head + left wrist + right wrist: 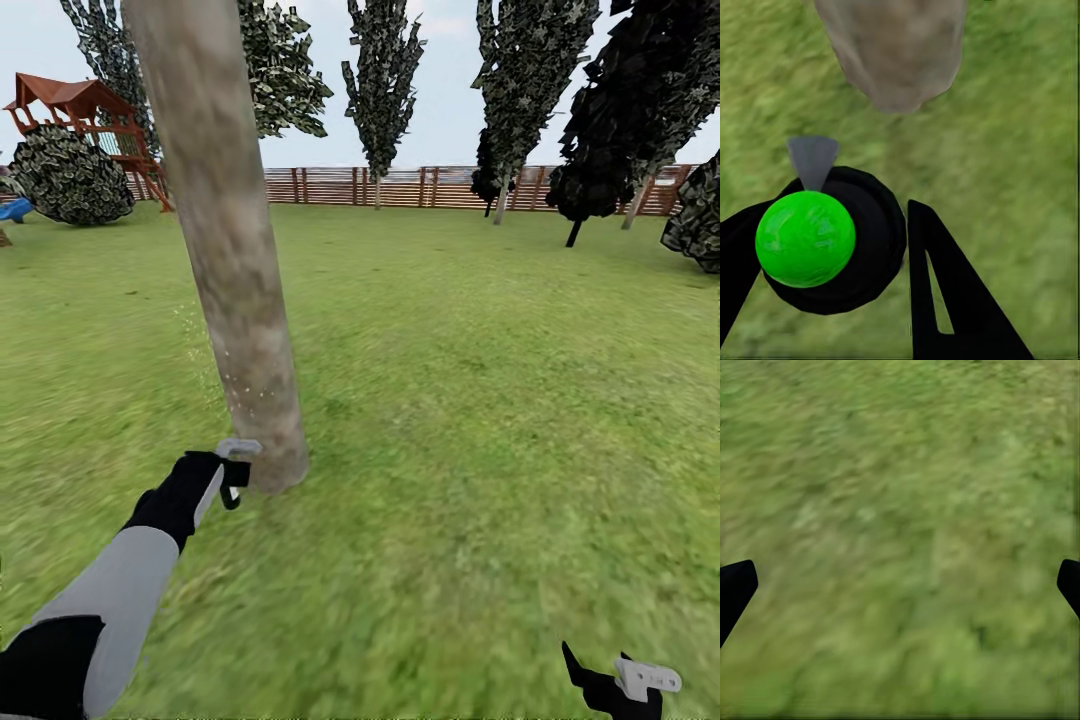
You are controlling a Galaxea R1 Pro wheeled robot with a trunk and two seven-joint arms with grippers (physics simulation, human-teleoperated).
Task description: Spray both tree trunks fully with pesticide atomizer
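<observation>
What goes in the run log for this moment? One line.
left gripper: holds green-domed black atomizer | aimed at grey-beige tree trunk base | whitish specks on bark | right gripper: open over grass

A fenced garden: grass lawn [480,400], wooden fence [420,187], trees [383,80], playset [85,115].

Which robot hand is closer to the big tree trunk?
Left. The left gripper is right by the trunk base, holding the atomizer. The right gripper hangs far off over grass.
</observation>
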